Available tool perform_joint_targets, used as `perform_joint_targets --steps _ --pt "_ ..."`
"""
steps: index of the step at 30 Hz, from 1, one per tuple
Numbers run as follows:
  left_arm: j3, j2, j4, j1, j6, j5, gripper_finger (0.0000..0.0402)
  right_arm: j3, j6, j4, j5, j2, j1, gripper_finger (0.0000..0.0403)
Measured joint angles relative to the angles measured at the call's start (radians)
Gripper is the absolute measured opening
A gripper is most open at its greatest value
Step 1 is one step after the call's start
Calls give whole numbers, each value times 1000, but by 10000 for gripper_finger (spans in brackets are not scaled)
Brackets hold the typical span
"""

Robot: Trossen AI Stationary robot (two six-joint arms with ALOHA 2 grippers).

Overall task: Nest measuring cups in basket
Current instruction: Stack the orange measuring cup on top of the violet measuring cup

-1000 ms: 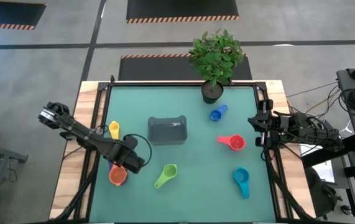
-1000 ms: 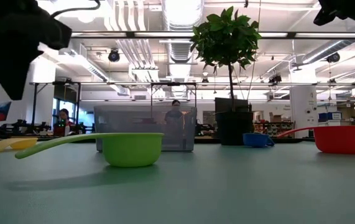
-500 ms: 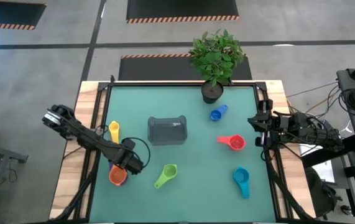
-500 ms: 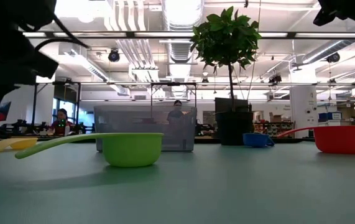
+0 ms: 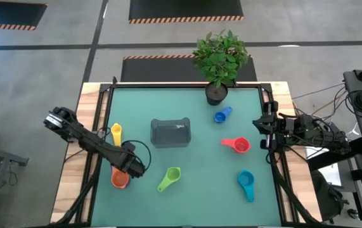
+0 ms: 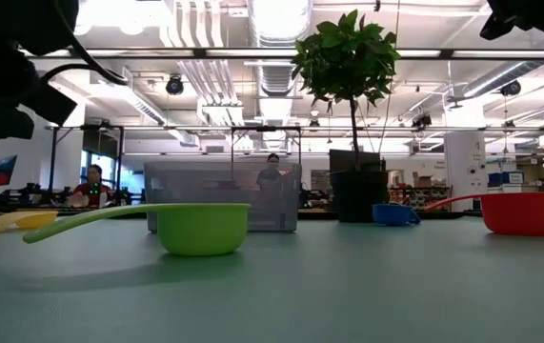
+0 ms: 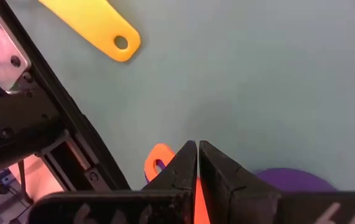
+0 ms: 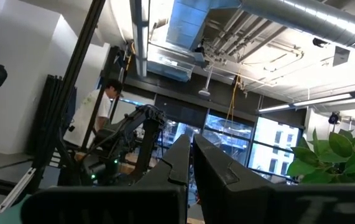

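Over small orange plastic scoop cup (image 5: 120,179), left gripper (image 7: 198,163) hangs pinched together; we judge pickup pending. Dark grey rectangular basket (image 5: 170,133) central for reach. Right gripper (image 8: 191,157) pinched together, parked at table edge.

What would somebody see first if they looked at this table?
Bright measuring cups scattered over the green table: a red cup near the right side, a teal cup in front of it, and a green cup in the middle front. A leafy potted plant stands at the far edge, with the grey basket in the middle. The left gripper hangs over an orange cup.
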Motion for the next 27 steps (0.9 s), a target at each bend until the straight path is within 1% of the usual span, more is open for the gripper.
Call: perform_joint_targets --steps 3,9,17,23,25,27 --pt "0 0 -3 -2 -1 33 0 0 0 0 0 0 0 9" --pt "0 0 -2 -4 -11 39 0 0 0 0 0 0 0 9" --pt "0 -1 -3 -6 -13 73 0 0 0 0 0 0 0 9" --pt "3 -2 -4 -6 -13 73 0 0 0 0 0 0 0 9" --pt "21 -2 -9 -6 2 71 0 0 0 0 0 0 0 9" --pt "55 -2 -9 -6 33 46 0 0 0 0 0 0 0 9"
